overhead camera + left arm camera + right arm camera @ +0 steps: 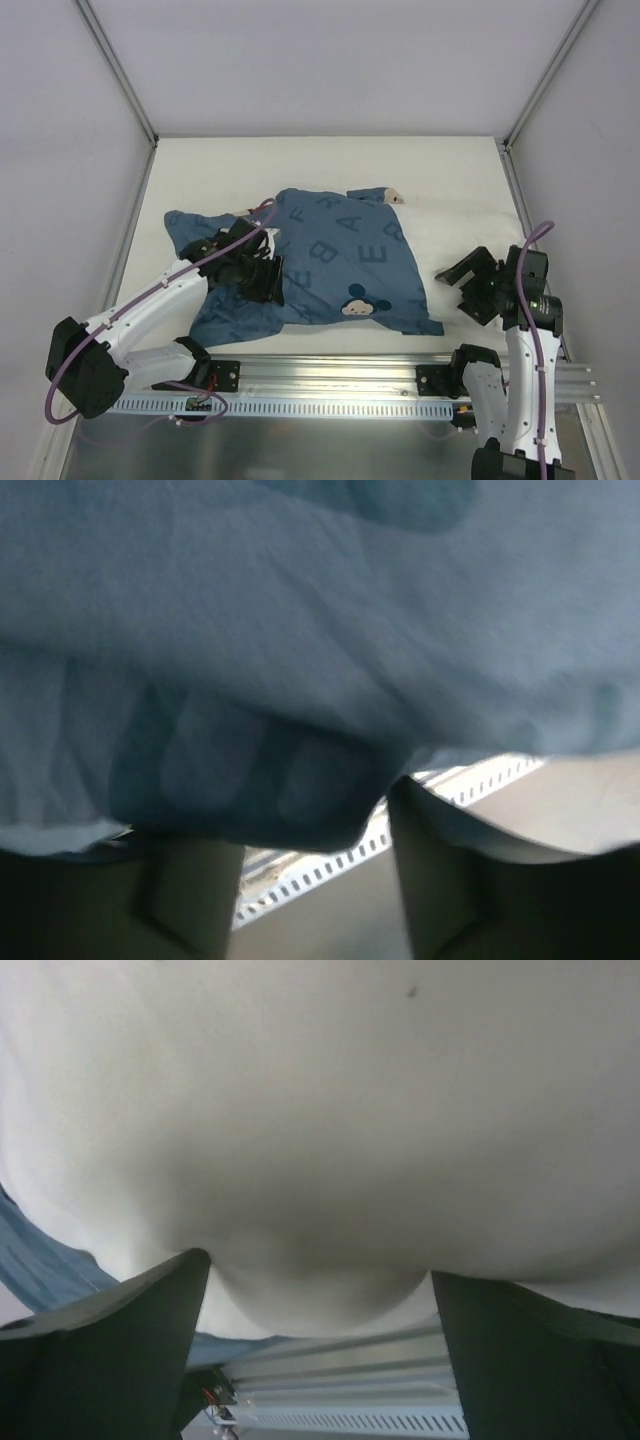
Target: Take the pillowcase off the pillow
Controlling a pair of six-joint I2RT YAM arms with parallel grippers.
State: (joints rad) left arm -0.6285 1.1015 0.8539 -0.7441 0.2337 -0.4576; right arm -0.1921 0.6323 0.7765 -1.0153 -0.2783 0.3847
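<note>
The blue printed pillowcase (340,250) lies spread over the middle of the table, a mouse face (357,300) near its front edge. The white pillow (460,225) sticks out of it to the right. My left gripper (262,275) rests on the pillowcase's left part. In the left wrist view its fingers (190,900) stand apart, with the blue pillowcase (320,630) draped over their tips. My right gripper (462,285) sits at the pillow's near right side, open. In the right wrist view the pillow (320,1110) bulges between the wide-spread fingers (120,1350), and a strip of pillowcase (40,1260) shows at the left.
An aluminium rail (330,375) carrying the arm bases runs along the near edge; it also shows between the fingers as a slotted rail (300,870) and a ribbed rail (340,1380). White walls and metal posts (115,70) close in the white table (300,160).
</note>
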